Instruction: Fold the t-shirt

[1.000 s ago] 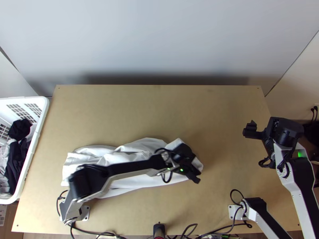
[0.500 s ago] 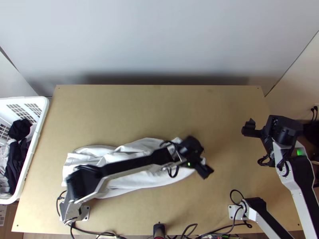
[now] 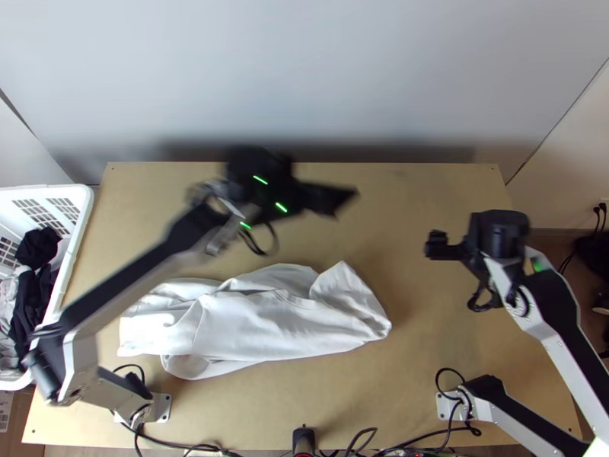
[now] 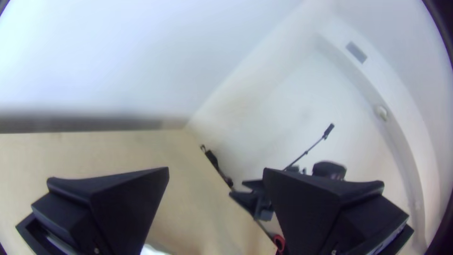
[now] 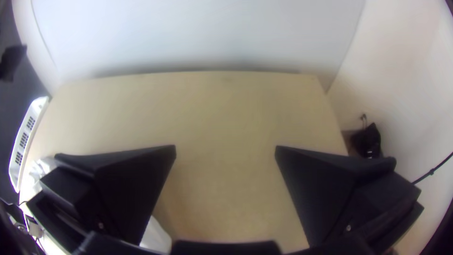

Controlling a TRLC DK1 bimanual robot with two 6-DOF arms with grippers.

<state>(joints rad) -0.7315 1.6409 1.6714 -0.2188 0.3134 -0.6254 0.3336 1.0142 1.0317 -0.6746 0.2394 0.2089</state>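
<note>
The white t-shirt (image 3: pixel 259 324) lies bunched in a long strip on the near left part of the table, a loose corner fold at its right end. My left gripper (image 3: pixel 331 199) is above the table's far half, beyond the shirt and blurred; in the left wrist view the left gripper (image 4: pixel 215 174) is open with nothing between its fingers. Over the table's right side, apart from the cloth, is my right gripper (image 3: pixel 435 246). The right wrist view has the right gripper (image 5: pixel 225 151) open and holding nothing, with part of the white cloth (image 5: pixel 155 236) beside one finger.
A white basket (image 3: pixel 65 282) with dark and light clothes stands at the table's left edge. Cables (image 3: pixel 411 443) run along the near edge of the table (image 3: pixel 411 305). A pale wall rises behind the far edge.
My left gripper has moved from over the shirt's right end toward the far edge and left, uncovering the cloth. The right gripper has shifted a little left. The shirt's right-end fold is now in view.
</note>
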